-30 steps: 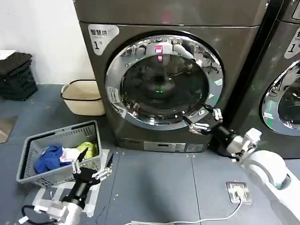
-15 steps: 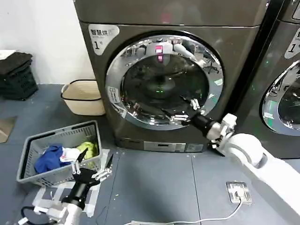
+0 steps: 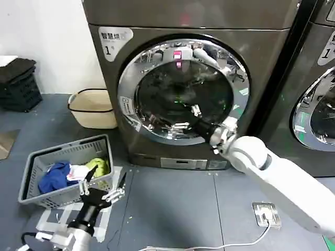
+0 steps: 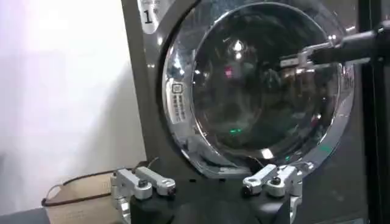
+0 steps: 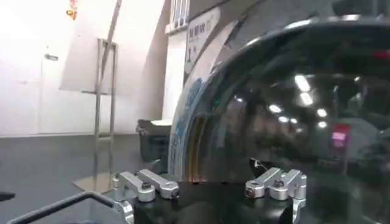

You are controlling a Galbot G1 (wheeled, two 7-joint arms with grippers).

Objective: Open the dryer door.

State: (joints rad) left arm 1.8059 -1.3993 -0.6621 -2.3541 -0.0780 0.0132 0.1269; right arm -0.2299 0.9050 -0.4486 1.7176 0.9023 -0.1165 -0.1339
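Observation:
The dryer door [image 3: 157,89], a round porthole with a wide chrome rim and dark glass, stands shut on the grey-brown machine marked "1". My right gripper [image 3: 187,118] is open and held close in front of the lower middle of the glass, with nothing between its fingers. In the right wrist view the door glass [image 5: 292,109] bulges right ahead of the open right gripper [image 5: 210,192]. My left gripper [image 3: 102,191] hangs open low near the floor, beside the laundry basket. In the left wrist view the left gripper [image 4: 210,185] faces the door [image 4: 244,109] from a distance.
A grey basket [image 3: 31,172] with clothes sits on the floor at the left. A beige tub [image 3: 94,107] stands beside the machine, and a black crate [image 3: 18,83] lies farther left. A second machine [image 3: 314,104] stands at the right. A white box with a cable [image 3: 267,214] lies on the floor.
My right gripper has swept left from the door's lower right rim to in front of the lower middle of the glass. The left arm has not moved.

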